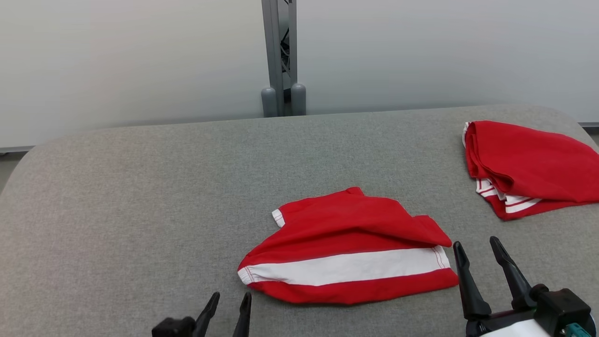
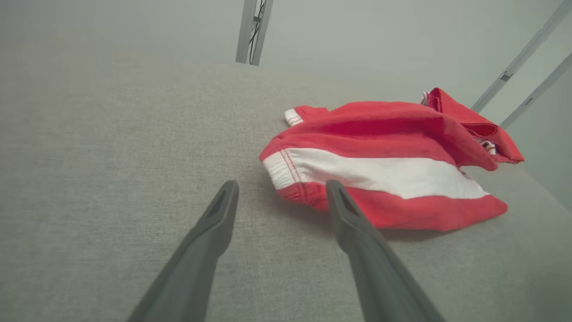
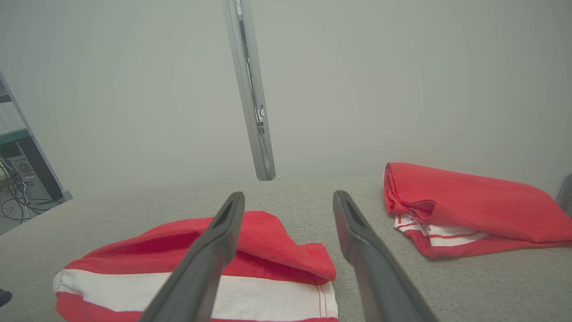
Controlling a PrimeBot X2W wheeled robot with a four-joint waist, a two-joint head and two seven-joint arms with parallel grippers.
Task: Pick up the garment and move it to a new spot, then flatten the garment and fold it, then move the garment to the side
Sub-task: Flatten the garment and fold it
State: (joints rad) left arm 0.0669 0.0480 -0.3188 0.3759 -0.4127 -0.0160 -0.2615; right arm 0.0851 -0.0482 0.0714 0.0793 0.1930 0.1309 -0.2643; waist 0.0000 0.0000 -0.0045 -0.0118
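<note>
Hovering left gripper (image 1: 231,296), right gripper (image 1: 475,242) at crumpled red-and-white garment (image 1: 348,252) near corners, I had jaws spread, empty, for two-handed lift; folded red garment (image 1: 529,168) lay well apart.

Grey fabric-topped table (image 1: 140,187) with rounded corners. Folded red cloth (image 1: 529,164) with white stripes lies on the table's far right corner, striped edges toward the near side. Metal truss post (image 1: 280,47) stands upright just behind the table's far edge, about midway along, with two grey cylinders (image 1: 298,99) at its foot. Pale blank wall (image 1: 117,61) behind the table. Two slanted metal rails (image 2: 523,53) past the table's far right. Dark rack (image 3: 22,165) with loose cables off the table's left end.
</note>
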